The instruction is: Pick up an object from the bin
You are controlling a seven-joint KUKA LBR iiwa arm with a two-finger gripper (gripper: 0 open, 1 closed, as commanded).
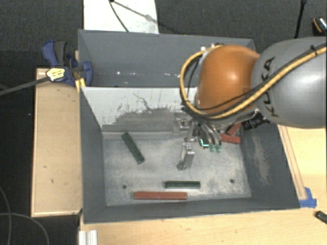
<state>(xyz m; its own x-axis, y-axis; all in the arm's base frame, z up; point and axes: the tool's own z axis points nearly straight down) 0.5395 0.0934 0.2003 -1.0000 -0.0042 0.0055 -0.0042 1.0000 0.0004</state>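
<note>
Gripper (187,157) being held mid-bin, near front dark green bar (182,185); open or clenched cannot be told. Bar being judged light, stiff, slick; best taken across middle.

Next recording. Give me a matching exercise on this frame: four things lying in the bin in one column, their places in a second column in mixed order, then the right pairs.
Things:
1. slanted green stick
2. level green stick
3. long brown stick
4. small red piece

Places:
A. nearest the front wall
B. left part of the floor
C. right side, towards the back
D. mid-floor, just behind the brown stick

Pairs: 1-B, 2-D, 3-A, 4-C
</note>
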